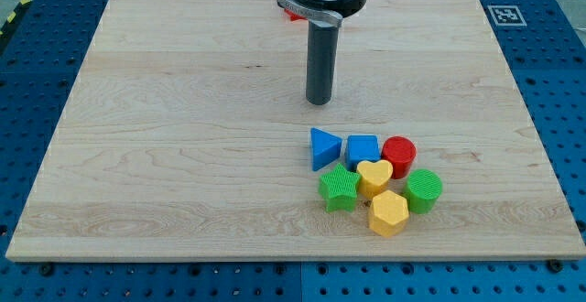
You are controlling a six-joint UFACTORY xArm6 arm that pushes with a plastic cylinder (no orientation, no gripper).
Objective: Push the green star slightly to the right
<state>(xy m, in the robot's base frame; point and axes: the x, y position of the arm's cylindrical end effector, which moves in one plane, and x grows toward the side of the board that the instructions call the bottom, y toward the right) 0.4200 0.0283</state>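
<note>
The green star (339, 188) lies on the wooden board at the lower left of a tight cluster of blocks. It touches the yellow heart (374, 176) on its right and sits just below the blue triangle (323, 147). My tip (319, 102) stands above the cluster toward the view's top, well apart from the star and a short way above the blue triangle. The rod is upright and touches no block.
The cluster also holds a blue block (363, 148), a red cylinder (399, 154), a green cylinder (424, 190) and a yellow hexagon (388, 213). The wooden board (183, 156) sits on a blue pegboard table. A marker tag (505, 15) is at the board's top right corner.
</note>
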